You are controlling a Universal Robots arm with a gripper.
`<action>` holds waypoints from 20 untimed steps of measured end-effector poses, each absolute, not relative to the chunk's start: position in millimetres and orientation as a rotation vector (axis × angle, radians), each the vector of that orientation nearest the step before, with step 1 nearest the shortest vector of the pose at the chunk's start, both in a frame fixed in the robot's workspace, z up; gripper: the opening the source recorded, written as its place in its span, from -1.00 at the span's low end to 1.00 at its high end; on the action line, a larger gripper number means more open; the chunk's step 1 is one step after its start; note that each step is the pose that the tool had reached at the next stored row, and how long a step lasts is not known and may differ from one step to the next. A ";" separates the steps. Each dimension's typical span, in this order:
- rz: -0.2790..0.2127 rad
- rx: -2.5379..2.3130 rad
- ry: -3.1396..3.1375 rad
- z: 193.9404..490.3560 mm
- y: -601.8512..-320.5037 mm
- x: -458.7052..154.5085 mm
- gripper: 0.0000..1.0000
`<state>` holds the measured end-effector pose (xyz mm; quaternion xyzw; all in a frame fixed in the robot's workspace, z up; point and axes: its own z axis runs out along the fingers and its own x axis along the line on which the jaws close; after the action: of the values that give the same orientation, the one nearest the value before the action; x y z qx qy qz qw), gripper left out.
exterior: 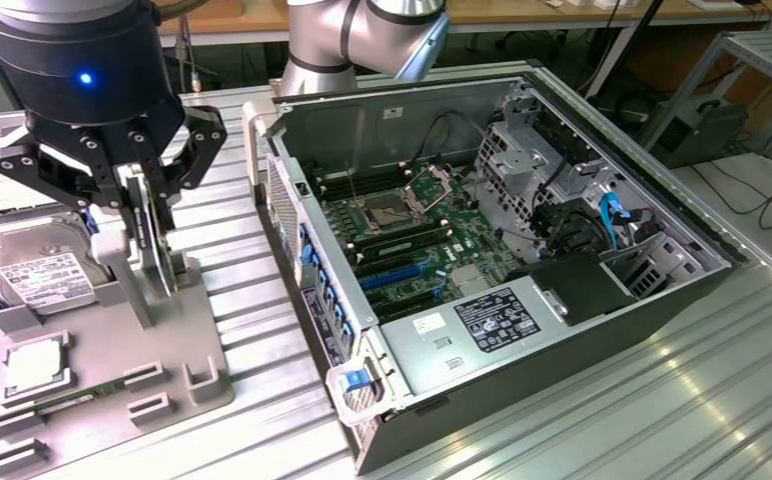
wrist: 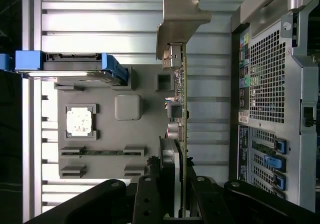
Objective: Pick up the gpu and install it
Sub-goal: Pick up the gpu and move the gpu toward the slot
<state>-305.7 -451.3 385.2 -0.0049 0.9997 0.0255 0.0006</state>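
Note:
The gpu (exterior: 155,250) is a thin dark card standing on edge between the fingers of my gripper (exterior: 146,215), which is shut on it. It hangs upright over the grey fixture tray (exterior: 193,345), at or above the tray's surface; I cannot tell whether they touch. In the wrist view the gpu (wrist: 183,109) is seen edge-on, with its silver bracket (wrist: 180,19) at the far end and my gripper (wrist: 181,184) clamped on the near end. The open computer case (exterior: 493,250) lies to the exterior view's right, with its motherboard (exterior: 400,235) and blue slots (exterior: 389,275) exposed.
The tray also carries a silver hard drive (exterior: 42,272), a processor chip (exterior: 33,365) and a green memory stick (exterior: 79,398). The case's rear panel (wrist: 270,84) stands close beside the card. A ribbed metal tabletop (exterior: 266,420) lies under everything.

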 end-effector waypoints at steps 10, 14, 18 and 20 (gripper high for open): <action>0.080 -0.015 3.139 414.3 -451.3 -305.7 -0.44; 0.077 -0.016 3.139 453.3 -451.4 -305.7 -0.44; 0.065 -0.016 3.140 459.8 -451.3 -288.4 -0.44; 0.064 -0.016 3.140 458.4 -451.3 -279.3 -0.44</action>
<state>-279.3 -451.3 458.4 -0.0050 0.9998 0.0205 0.0006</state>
